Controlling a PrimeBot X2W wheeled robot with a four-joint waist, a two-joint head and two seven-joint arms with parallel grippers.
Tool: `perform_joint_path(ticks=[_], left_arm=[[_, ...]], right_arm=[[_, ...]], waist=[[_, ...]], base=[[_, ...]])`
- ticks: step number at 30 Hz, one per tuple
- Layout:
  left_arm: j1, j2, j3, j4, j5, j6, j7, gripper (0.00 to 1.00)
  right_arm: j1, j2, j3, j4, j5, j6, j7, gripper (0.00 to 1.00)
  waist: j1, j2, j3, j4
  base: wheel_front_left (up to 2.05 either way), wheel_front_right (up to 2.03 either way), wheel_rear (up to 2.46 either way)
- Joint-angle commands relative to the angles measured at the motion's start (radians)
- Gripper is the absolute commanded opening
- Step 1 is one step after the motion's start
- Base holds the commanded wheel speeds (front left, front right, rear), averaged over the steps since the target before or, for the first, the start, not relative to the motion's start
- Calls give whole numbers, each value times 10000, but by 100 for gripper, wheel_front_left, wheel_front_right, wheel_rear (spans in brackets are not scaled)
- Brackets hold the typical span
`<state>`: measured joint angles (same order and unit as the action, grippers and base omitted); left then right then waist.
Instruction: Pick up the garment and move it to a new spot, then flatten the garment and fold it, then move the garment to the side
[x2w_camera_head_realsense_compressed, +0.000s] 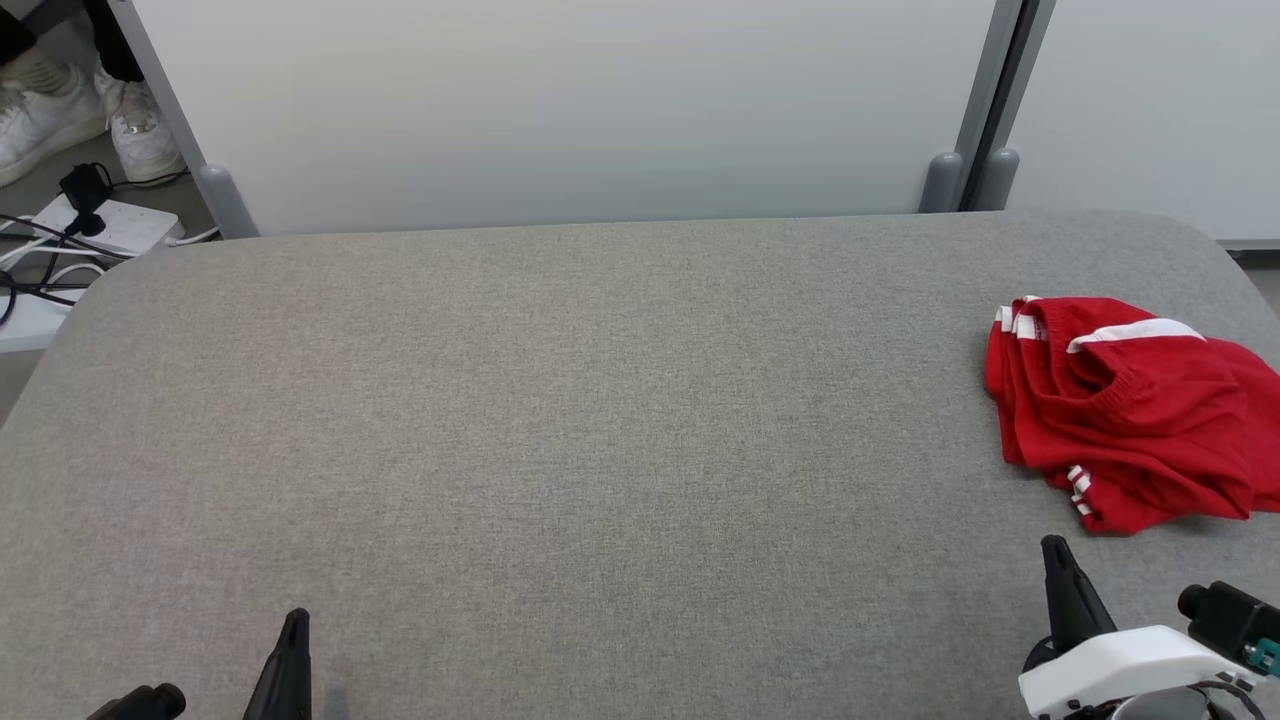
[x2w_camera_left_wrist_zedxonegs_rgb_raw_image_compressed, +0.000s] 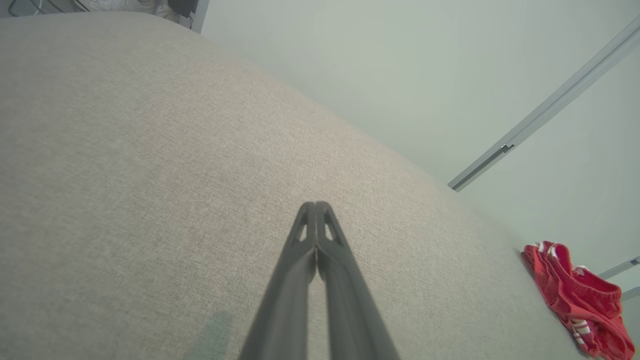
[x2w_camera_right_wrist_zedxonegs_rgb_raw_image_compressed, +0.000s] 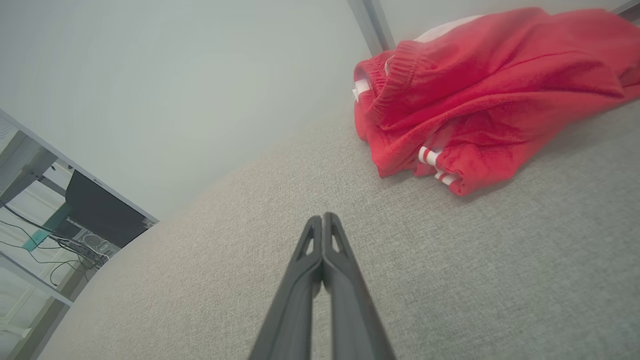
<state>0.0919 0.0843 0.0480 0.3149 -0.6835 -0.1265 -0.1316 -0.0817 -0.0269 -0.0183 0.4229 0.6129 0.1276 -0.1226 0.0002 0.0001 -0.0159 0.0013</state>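
Observation:
The garment is a red piece with white stripes, lying bunched in a heap at the right edge of the grey fabric table. It also shows at the far right of the left wrist view as the garment and large in the right wrist view as the garment. My right gripper is held up at the lower right, shut and empty, a short way in front of the heap. My left gripper is held up at the lower left, shut and empty, far from the cloth. Shut fingertips meet in both wrist views.
White partition panels with grey posts stand behind the table. On the floor at the far left are a power strip with cables and a person's white shoes. A desk with equipment shows in the right wrist view.

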Motion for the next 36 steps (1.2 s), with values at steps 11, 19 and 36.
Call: perform_joint_path(ticks=[11,19,36], left_arm=[[-771,55,247,-339,-1372,-18,371,0],[-890,17,288,-373,-2134,-20,573,0],[-1196,-82,392,-462,-4091,-26,1092,0]], right_arm=[[-308,-128,-79,-542,1484,13,335,0],[-303,-138,-163,-662,2305,15,531,0],[-292,-164,-381,-970,4412,19,1033,0]], waist=[[-1,-1,25,-2],[-1,-1,41,-3],[-1,-1,82,-6]], base=[[0,0,0],[0,0,0],[0,0,0]])
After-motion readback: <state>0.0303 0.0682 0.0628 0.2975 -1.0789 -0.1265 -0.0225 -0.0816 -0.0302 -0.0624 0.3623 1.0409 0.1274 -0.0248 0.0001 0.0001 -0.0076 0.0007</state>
